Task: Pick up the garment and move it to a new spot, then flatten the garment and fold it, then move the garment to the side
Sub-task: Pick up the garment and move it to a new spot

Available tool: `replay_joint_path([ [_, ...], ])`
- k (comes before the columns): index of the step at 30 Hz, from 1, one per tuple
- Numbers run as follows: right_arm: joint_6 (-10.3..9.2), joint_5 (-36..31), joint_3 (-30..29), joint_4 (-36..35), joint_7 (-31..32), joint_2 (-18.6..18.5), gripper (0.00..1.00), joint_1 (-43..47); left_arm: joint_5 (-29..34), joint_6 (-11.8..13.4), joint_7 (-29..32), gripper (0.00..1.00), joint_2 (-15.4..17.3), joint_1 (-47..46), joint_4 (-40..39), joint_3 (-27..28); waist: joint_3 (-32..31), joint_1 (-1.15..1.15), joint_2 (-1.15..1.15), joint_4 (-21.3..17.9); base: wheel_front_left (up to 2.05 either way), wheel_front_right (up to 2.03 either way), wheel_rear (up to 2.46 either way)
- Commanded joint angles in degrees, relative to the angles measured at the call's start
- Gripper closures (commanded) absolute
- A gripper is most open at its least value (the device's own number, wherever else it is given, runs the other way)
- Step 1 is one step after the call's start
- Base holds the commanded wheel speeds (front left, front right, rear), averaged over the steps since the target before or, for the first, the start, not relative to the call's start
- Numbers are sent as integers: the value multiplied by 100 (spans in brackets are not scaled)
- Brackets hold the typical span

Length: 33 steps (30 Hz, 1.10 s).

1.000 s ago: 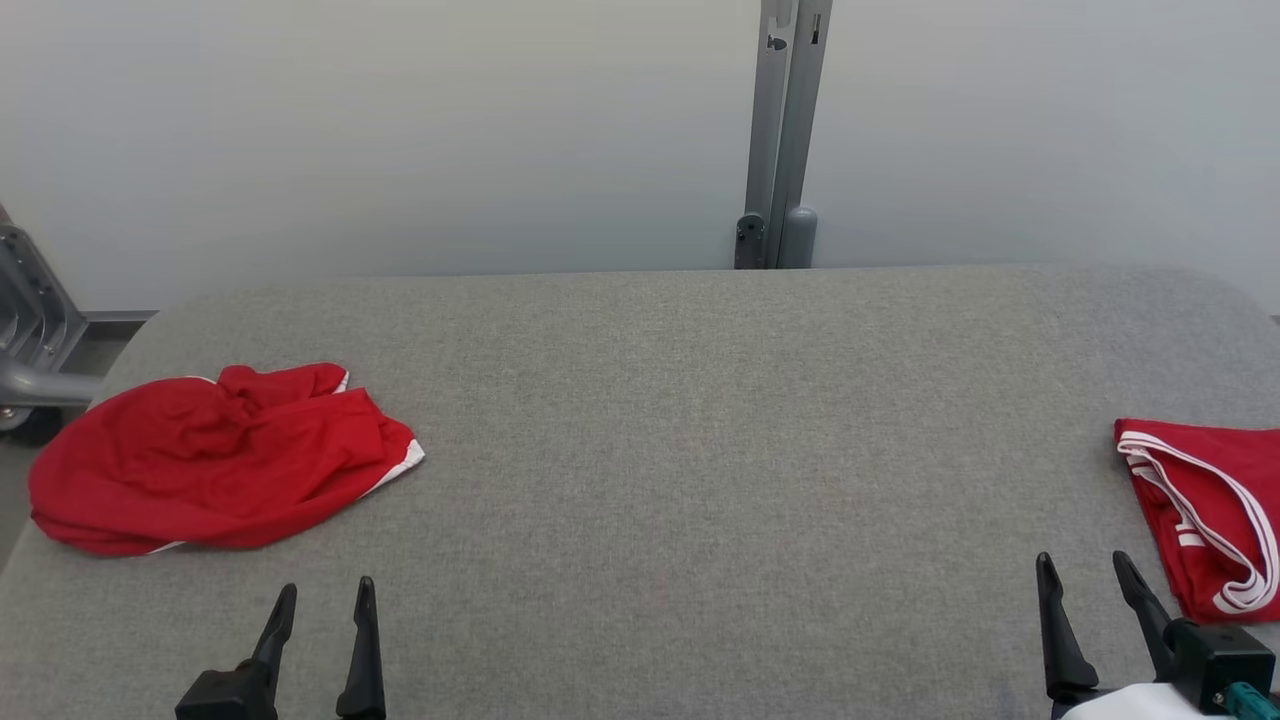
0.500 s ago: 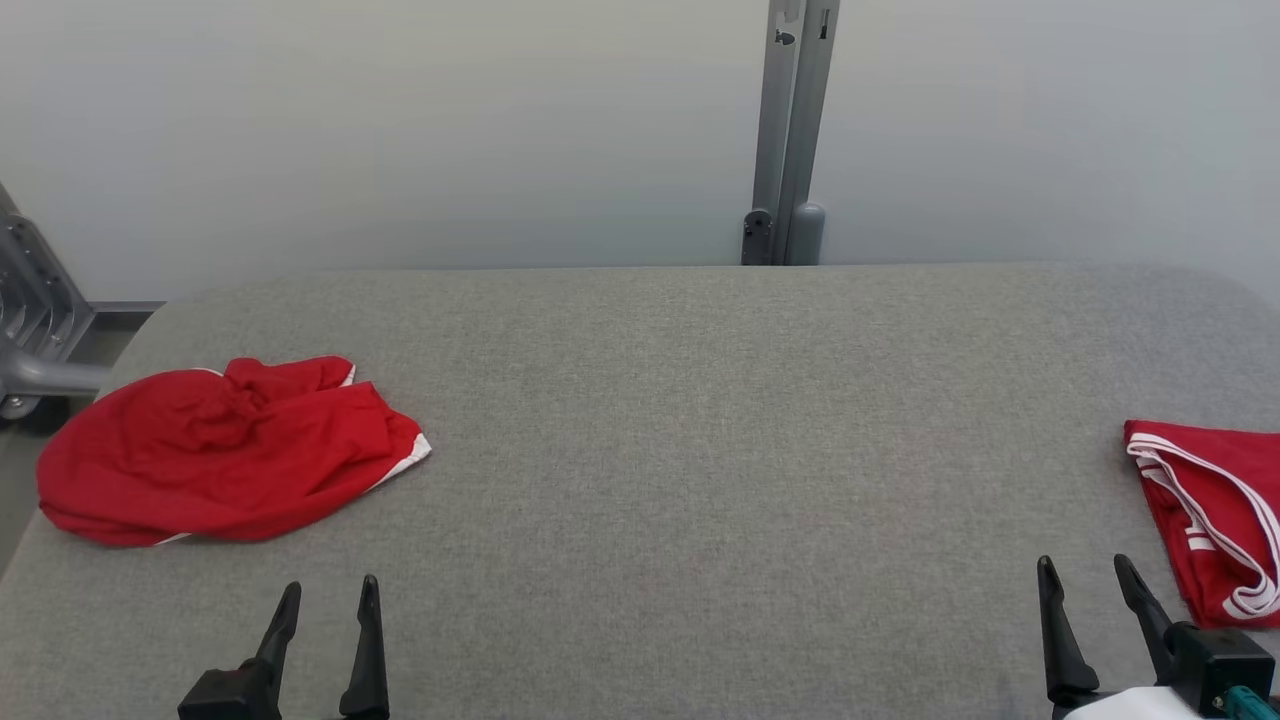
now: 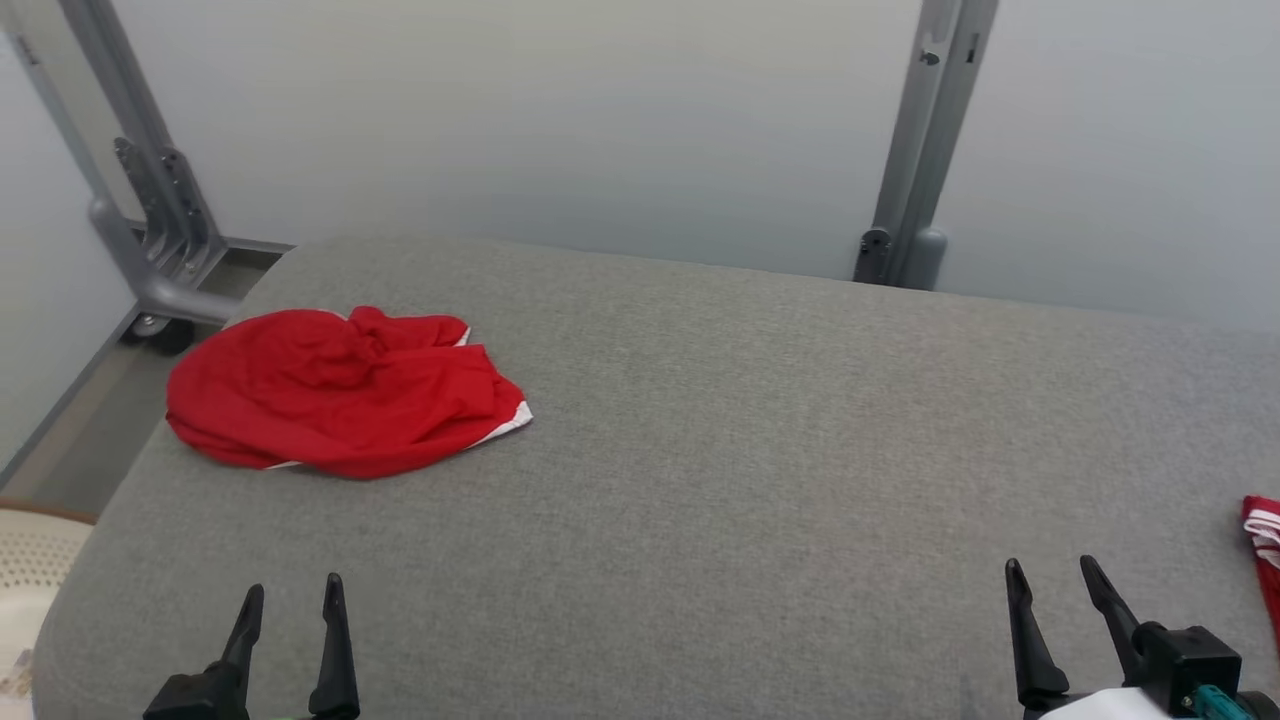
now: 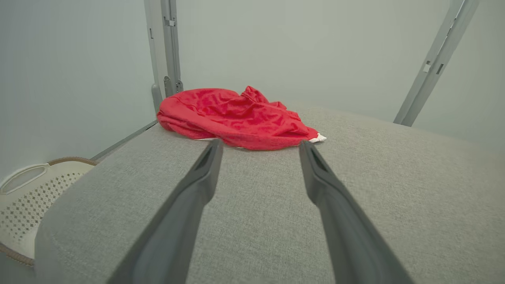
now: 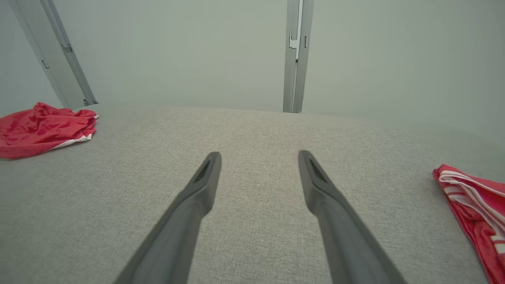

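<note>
A crumpled red garment [image 3: 340, 390] with a white hem lies on the grey padded table [image 3: 720, 450] at the far left; it also shows as a red heap [image 4: 236, 118] ahead of my left fingers and at the left edge [image 5: 43, 130] of the right wrist view. My left gripper [image 3: 292, 595] hovers open near the table's front left, short of the garment, with nothing between its fingers. My right gripper [image 3: 1052, 578] stands open and empty at the front right.
A second red garment with white stripes [image 3: 1265, 560] lies at the table's right edge, also seen as a folded piece [image 5: 477, 209]. A pale perforated basket [image 4: 27, 197] sits below the table's left end. Grey frame posts [image 3: 920, 150] stand behind.
The whole head view has swung to the left, so the camera has moved: the crumpled garment now sits nearer the middle and the striped one is almost out of frame. Both grippers stay open.
</note>
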Motion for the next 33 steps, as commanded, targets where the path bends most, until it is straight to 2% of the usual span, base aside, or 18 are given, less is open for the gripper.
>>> replay_joint_path([
  [1, -8, 22, 22, 14, -36, 9, 0, -60, 41, 15, -14, 0, 27, 37, -19, 39, -30, 0, 0, 486, 0, 0, 0],
  [6, -9, 56, 151, 68, -38, 34, 0, -115, 86, 17, -8, 0, 58, 75, -56, 165, -34, 0, 0, 932, 0, 0, 0],
  [11, -8, 38, 439, 149, -38, 29, 0, -388, 3, 54, -8, 0, 43, 145, -256, 428, 162, 0, 0, 1153, 0, 0, 0],
  [21, -9, 146, 824, 394, -41, -86, 0, -837, -100, 199, -7, 0, -5, 346, -615, 681, 332, 0, 0, 1279, 0, 0, 0],
  [33, -9, 167, 773, 338, -42, -108, 0, -726, -81, 264, -8, 0, -15, 107, -465, 710, 353, 0, 0, 1284, 0, 0, 0],
])
